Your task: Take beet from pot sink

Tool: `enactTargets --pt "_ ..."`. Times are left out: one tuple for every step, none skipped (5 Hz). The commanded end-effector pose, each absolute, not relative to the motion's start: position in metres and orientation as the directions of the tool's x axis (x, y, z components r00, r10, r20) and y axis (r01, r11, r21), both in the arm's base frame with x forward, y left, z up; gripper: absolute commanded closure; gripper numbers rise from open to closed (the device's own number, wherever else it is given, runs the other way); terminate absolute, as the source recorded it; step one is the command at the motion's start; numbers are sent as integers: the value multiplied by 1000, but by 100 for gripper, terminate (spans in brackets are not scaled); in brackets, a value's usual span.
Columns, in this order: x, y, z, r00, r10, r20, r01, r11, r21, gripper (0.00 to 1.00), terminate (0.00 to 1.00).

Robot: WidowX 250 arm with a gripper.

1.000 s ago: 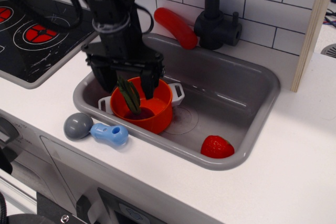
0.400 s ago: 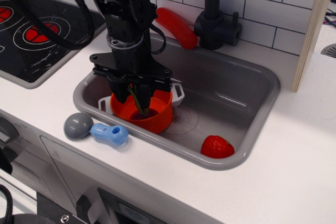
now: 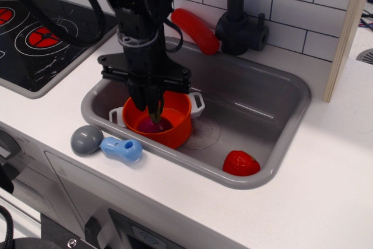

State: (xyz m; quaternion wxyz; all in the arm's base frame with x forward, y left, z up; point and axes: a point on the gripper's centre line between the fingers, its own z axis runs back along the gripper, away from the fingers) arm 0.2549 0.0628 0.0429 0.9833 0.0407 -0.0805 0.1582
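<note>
Gripper [image 3: 155,114] looks pinched on the beet [image 3: 152,125] stalks inside the pot [image 3: 157,119], sink's [image 3: 280,91] nine o'clock side; lifting out remains

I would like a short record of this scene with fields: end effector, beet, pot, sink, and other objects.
end effector: lowered into the pot, fingers closed around the beet's leaf stalks
beet: magenta bulb inside the pot
pot: orange, upright, in the left part of the sink
sink: grey basin
other objects: strawberry in the sink; red sausage toy behind the sink; blue and grey toy on the counter
</note>
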Motion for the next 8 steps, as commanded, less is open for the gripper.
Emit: enactTargets --pt "272 69 89 806 437 398 -467 884 -26 100 0" --pt "269 60 123 791 492 364 -506 860 -61 100 0" --pt "269 47 145 788 539 298 -539 838 -89 100 0" --pt "268 26 146 824 506 255 -499 861 -97 100 0" --pt "271 2 133 843 478 247 -475 877 -77 100 0" --pt "278 -10 113 848 468 249 -471 881 -52 100 0" --pt "276 -14 99 854 459 247 -462 886 -51 100 0" --pt "272 -14 86 861 433 267 -444 896 -22 100 0"
